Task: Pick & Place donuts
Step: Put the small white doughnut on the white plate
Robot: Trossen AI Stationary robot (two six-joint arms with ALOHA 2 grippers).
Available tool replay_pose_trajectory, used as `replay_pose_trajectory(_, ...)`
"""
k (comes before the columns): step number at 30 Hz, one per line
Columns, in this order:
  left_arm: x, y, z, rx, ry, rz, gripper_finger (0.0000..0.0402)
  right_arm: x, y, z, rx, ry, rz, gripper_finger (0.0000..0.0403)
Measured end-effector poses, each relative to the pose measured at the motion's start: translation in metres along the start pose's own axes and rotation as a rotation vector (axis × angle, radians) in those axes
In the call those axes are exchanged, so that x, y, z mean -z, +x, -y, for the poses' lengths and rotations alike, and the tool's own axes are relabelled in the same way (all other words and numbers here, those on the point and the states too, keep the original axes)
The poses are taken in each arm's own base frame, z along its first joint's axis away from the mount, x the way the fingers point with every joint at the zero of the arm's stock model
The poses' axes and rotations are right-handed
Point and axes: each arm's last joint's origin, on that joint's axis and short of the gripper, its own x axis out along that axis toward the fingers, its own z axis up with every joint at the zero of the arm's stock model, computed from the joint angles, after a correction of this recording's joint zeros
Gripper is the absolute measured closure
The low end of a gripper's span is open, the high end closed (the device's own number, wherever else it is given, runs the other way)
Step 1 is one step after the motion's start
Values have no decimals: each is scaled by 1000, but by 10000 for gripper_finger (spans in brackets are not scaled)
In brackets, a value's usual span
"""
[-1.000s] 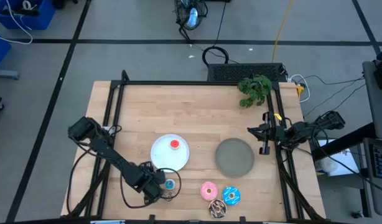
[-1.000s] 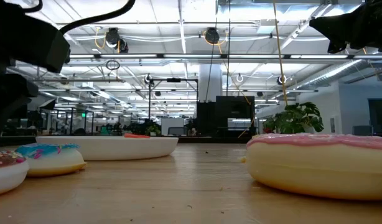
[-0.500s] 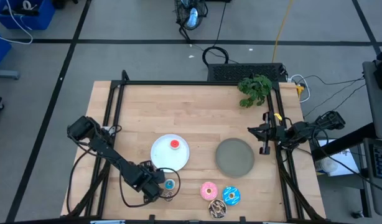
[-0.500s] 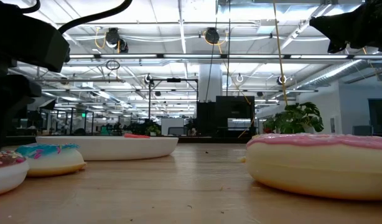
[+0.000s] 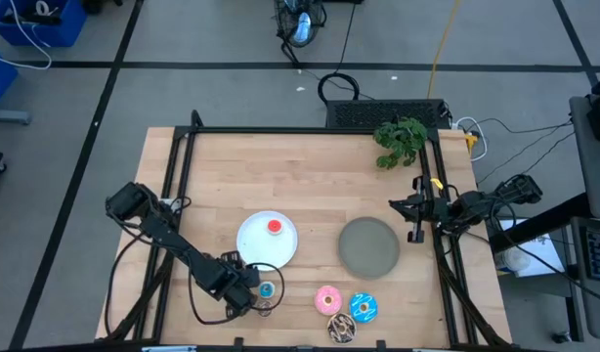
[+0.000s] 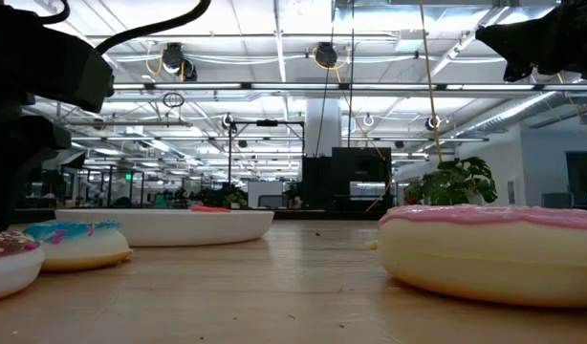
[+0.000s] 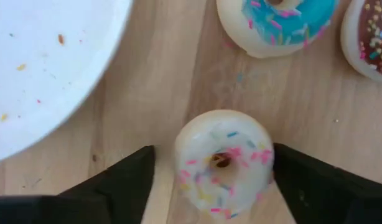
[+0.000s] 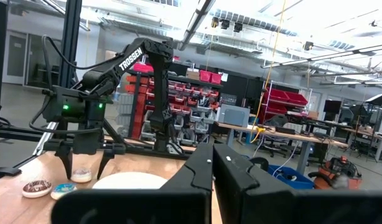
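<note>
The left hand (image 7: 216, 180) hangs low over the near edge of the bench (image 5: 310, 176), its two fingers (image 7: 119, 183) spread wide and straddling the tiny pink-white donut (image 7: 223, 163), which lies flat on the wood directly between them with a gap on either side; nothing is gripped yet; a ring has no long axis, so any closing line across it should serve. The white plate (image 5: 268, 241), bearing the tiny red donut (image 5: 275, 228), sits just beyond; the tiny blue donut (image 7: 281, 22) and tiny brown donut (image 7: 371, 34) lie near; three larger donuts (image 5: 328, 299) cluster further along the edge; the right hand (image 5: 409, 217), fingers together and empty, waits well apart beside the grey plate (image 5: 368, 246), making the left arm plainly the nearer.
</note>
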Motion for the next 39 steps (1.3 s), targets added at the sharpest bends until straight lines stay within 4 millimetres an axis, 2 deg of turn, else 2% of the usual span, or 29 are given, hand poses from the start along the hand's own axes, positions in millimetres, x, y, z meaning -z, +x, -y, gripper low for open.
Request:
replay_pose_trajectory(7,0,-2,1,8,38,11,183,0,0,0,0,-1,0,403)
replay_pose_trajectory(18,-2,-25,-2,89,18,36,276,0,0,0,0,-1,0,403)
replay_pose_trajectory(27,-19,-75,-25,160,29,186,295,0,0,0,0,-1,0,403)
replay_pose_trajectory(31,-30,-102,-45,93,39,266,294,0,0,0,0,-1,-1,403)
replay_pose_trajectory(34,-35,-113,-60,19,29,263,294,0,0,0,0,-2,-1,403)
replay_pose_trajectory(39,-41,-120,-72,-27,33,228,293,0,0,0,0,-2,-1,403)
